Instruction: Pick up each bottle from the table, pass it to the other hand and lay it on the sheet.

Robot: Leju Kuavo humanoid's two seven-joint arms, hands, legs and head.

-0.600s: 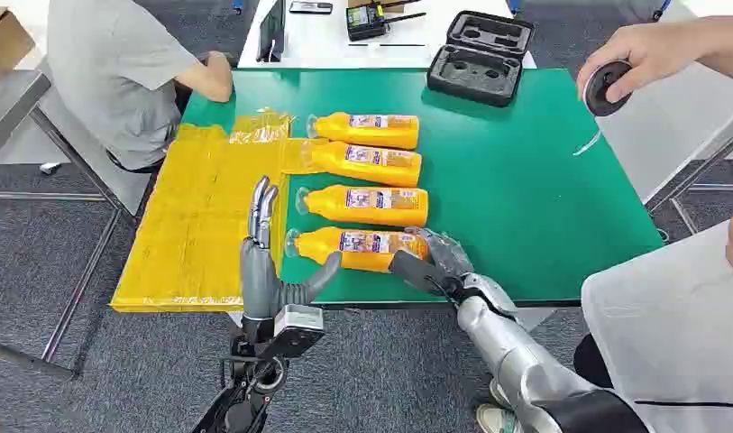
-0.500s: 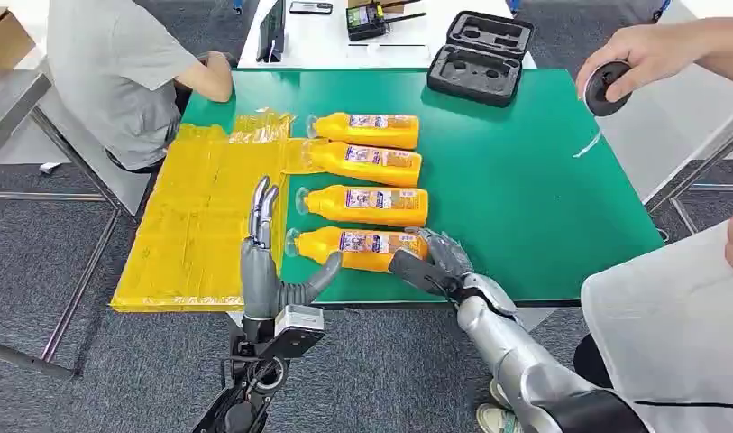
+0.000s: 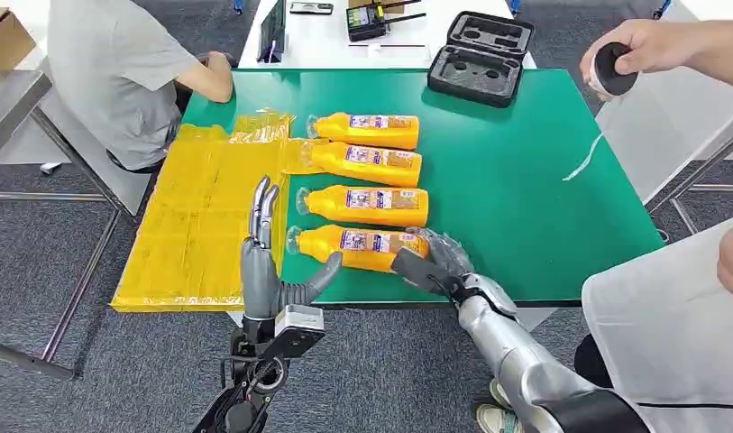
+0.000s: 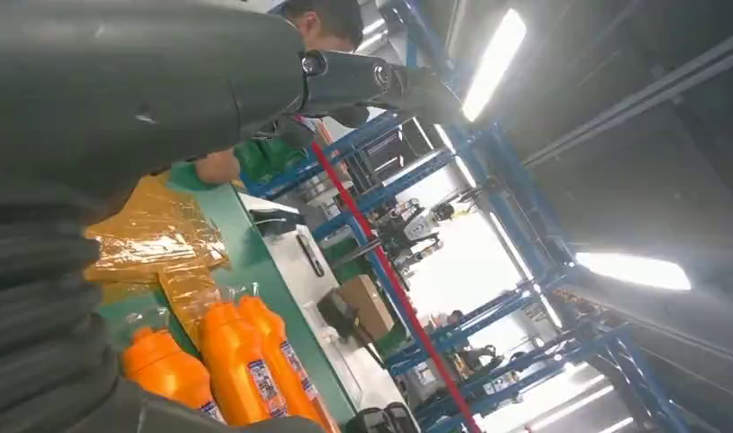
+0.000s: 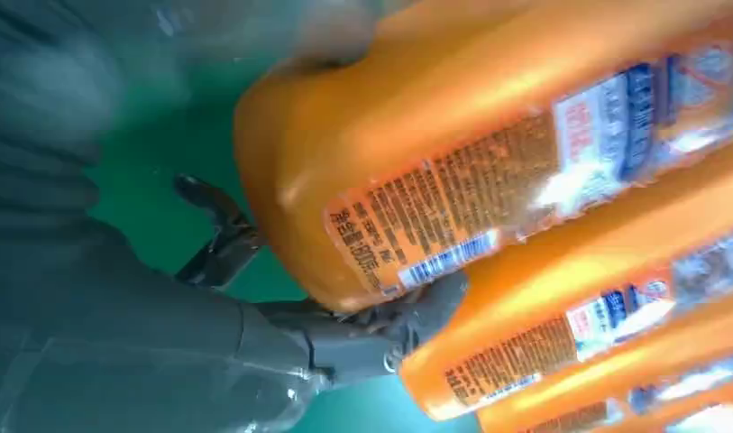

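While the right hand (image 3: 432, 255) wraps the base end of the nearest bottle (image 3: 358, 247), that bottle lies on its side at the front of the green worktop (image 3: 525, 180), cap pointing toward the yellow sheet (image 3: 200, 216). In the right wrist view the fingers (image 5: 394, 329) curl under the bottle's orange bottom and the thumb sits on the other side, so the fingers are clamped on it; whether it has left the surface cannot be told.

Three more bottles lie in a row behind it, all on their sides with caps toward the sheet: the second bottle (image 3: 364, 205), the third bottle (image 3: 367, 163) and the farthest bottle (image 3: 364, 130). The neck of the third one reaches onto the crinkled edge of the sheet, which covers the left part of the worktop and hangs a little over its front edge.

Just off the front edge, the left hand (image 3: 268, 271) stands upright, fingers (image 3: 261, 209) straight and apart from the thumb, holding nothing.

A black moulded case (image 3: 481, 56) rests at the far edge of the worktop. A seated person in a grey shirt (image 3: 119, 72) leans on the far left corner, and another person's hand (image 3: 655, 45) at the right holds a dark round object (image 3: 612, 79).
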